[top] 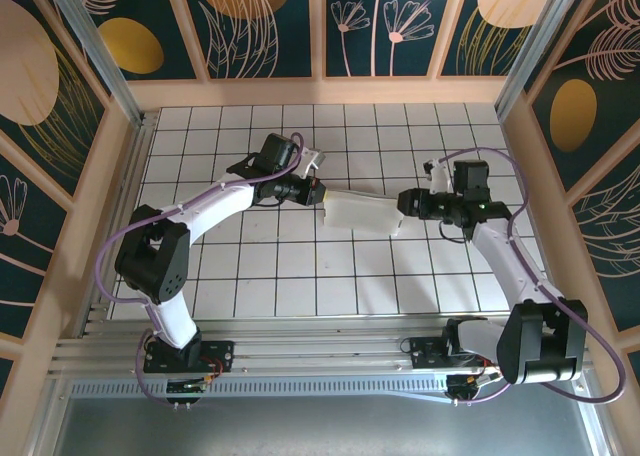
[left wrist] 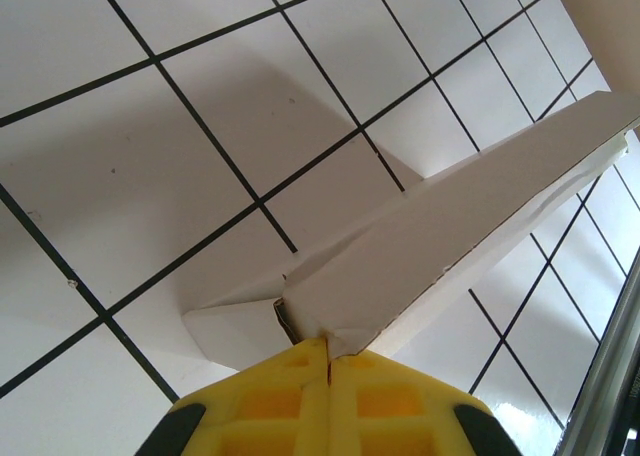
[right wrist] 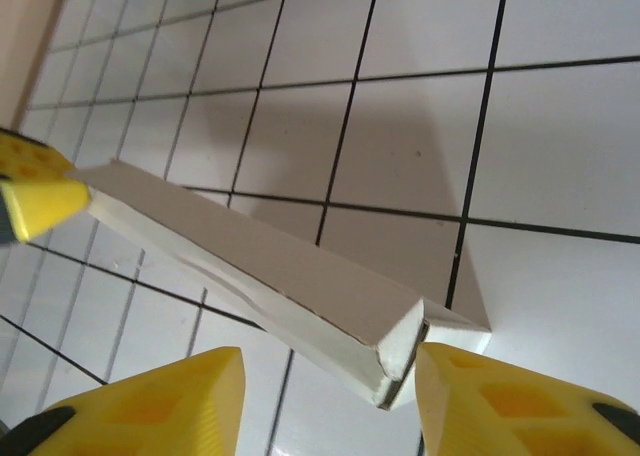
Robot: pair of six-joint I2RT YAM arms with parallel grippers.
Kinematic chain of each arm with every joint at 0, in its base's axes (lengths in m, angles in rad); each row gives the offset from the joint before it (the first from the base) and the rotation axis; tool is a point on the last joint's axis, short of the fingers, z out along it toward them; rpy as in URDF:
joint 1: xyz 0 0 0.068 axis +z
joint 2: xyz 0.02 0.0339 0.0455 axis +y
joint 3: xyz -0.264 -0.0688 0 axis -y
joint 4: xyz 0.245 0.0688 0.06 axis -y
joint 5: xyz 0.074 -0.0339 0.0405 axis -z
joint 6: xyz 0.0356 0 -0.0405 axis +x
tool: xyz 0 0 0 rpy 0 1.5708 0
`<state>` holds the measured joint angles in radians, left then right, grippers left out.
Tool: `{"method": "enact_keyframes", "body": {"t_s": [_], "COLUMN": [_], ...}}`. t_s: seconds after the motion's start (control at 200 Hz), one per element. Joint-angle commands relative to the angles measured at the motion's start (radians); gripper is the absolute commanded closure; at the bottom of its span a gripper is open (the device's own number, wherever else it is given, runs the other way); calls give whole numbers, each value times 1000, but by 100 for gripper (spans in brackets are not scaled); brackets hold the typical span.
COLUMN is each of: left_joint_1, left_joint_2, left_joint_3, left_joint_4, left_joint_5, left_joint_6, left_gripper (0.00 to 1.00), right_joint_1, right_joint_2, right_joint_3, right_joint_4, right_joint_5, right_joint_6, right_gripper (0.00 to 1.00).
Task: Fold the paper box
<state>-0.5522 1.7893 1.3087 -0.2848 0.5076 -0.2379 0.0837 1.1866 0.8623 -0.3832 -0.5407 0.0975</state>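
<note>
My left tool (left wrist: 327,354) pinches one end of the paper box (top: 360,212), folded long and narrow and raised over mid-desk (top: 300,286) between the arms. My right tool (right wrist: 330,376) stands parted, one finger either side of the other end.

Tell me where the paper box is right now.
In the top view the paper box is near the centre, between the two tools: the left tool is shut on its left end, and the open right tool straddles its right end.
</note>
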Motion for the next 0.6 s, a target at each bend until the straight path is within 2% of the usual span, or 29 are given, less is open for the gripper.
{"method": "enact_keyframes", "body": {"t_s": [0.0, 0.2, 0.475, 0.596], "left_joint_1": [-17, -17, -16, -17], "left_joint_2": [67, 68, 71, 73], "left_joint_3": [-19, -6, -5, -3], "left_joint_4": [-146, -151, -147, -147], "left_joint_5": [-21, -19, -12, -13], "left_joint_6": [-12, -12, -15, -17], "left_gripper": [100, 100, 100, 100], "right_joint_1": [-15, -22, -25, -23], "right_joint_2": [-3, 70, 16, 2], "right_joint_3": [53, 51, -87, -143], "right_joint_4": [-4, -50, 142, 183], "right_joint_5": [33, 90, -36, -44], "right_joint_6": [133, 408, 615, 668], "right_gripper": [48, 46, 46, 52]}}
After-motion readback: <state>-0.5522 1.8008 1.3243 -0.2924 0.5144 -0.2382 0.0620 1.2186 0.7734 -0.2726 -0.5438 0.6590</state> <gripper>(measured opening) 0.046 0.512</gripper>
